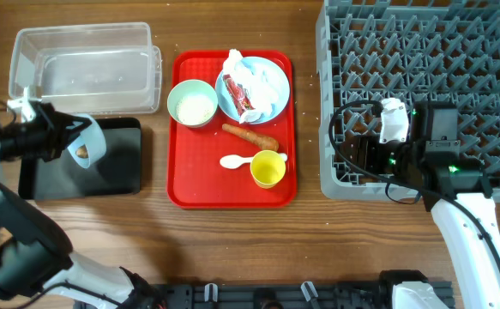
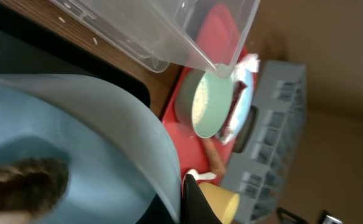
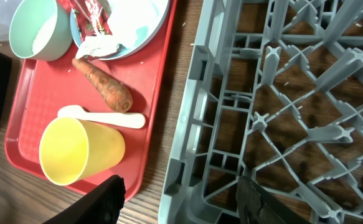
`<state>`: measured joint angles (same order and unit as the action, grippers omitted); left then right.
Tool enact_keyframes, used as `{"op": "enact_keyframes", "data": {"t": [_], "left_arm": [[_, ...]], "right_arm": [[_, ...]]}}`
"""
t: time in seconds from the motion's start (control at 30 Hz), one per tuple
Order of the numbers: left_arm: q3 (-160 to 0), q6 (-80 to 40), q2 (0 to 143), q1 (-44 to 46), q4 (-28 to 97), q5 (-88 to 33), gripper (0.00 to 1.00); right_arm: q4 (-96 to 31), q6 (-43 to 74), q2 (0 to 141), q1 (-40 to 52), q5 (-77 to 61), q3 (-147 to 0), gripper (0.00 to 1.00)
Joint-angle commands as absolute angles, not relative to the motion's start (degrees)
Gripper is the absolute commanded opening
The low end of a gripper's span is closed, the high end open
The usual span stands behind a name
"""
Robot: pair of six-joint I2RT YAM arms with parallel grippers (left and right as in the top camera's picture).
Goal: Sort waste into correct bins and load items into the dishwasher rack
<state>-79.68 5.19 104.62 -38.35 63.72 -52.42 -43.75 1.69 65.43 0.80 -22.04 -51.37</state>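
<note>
My left gripper is shut on the rim of the pale blue bowl and holds it tilted over the black tray. A brown food lump lies inside the bowl. The clear tub stands behind the black tray. The mint bowl with rice, the blue plate with napkin and red wrapper, the carrot, the white spoon and the yellow cup are on the red tray. My right gripper is open and empty over the near left corner of the grey rack.
The red serving tray lies in the middle, between the black tray and the rack. Bare wooden table shows along the front edge and in the gap between red tray and rack. A few rice grains lie in the clear tub.
</note>
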Motion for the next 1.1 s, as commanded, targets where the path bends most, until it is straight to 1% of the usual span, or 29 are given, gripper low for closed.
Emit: {"op": "enact_keyframes", "data": {"t": [0.0, 0.1, 0.2, 0.37, 0.5, 0.7, 0.73, 0.77, 0.83, 0.9, 1.07], "left_arm": [[-77.6, 15.7, 108.9, -42.9, 64.3, -73.1, 0.04], [-77.6, 16.5, 111.0, -44.5, 64.4, -79.2, 0.04], [-77.6, 16.3, 113.5, -45.3, 60.9, -84.8, 0.04], [-77.5, 17.8, 118.3, -45.4, 60.2, -83.9, 0.04], [-77.2, 20.9, 118.6, -45.4, 61.6, -84.2, 0.04], [-77.2, 31.6, 118.6, -45.4, 68.5, -81.7, 0.04], [-77.2, 35.0, 118.6, -45.3, 70.3, -80.3, 0.04], [-77.2, 43.7, 118.6, -45.3, 74.7, -77.0, 0.04], [-77.2, 54.4, 118.6, -45.2, 79.1, -73.5, 0.04], [-77.0, 60.3, 118.6, -45.2, 80.6, -74.1, 0.04], [-77.0, 60.9, 118.6, -45.1, 80.6, -76.9, 0.04]], "right_arm": [[-44.1, 1.7, 65.4, 0.5, -22.3, -52.4, 0.61], [-44.5, 1.7, 65.4, 0.5, -22.3, -52.4, 0.61], [-44.6, 1.7, 65.4, 0.5, -22.3, -52.4, 0.62], [-45.3, 1.7, 65.4, 0.5, -22.3, -52.4, 0.62], [-45.3, 1.7, 65.4, 0.5, -22.3, -52.4, 0.62], [-45.3, 1.7, 65.4, 0.5, -22.3, -52.4, 0.62], [-45.3, 1.7, 65.4, 0.5, -22.3, -52.4, 0.62], [-45.3, 1.7, 65.4, 0.5, -22.3, -52.4, 0.62], [-45.3, 1.7, 65.4, 0.5, -22.3, -52.4, 0.62], [-45.2, 1.7, 65.4, 0.5, -22.3, -52.4, 0.62], [-45.1, 2.2, 65.4, 0.5, -22.3, -52.4, 0.62]]}}
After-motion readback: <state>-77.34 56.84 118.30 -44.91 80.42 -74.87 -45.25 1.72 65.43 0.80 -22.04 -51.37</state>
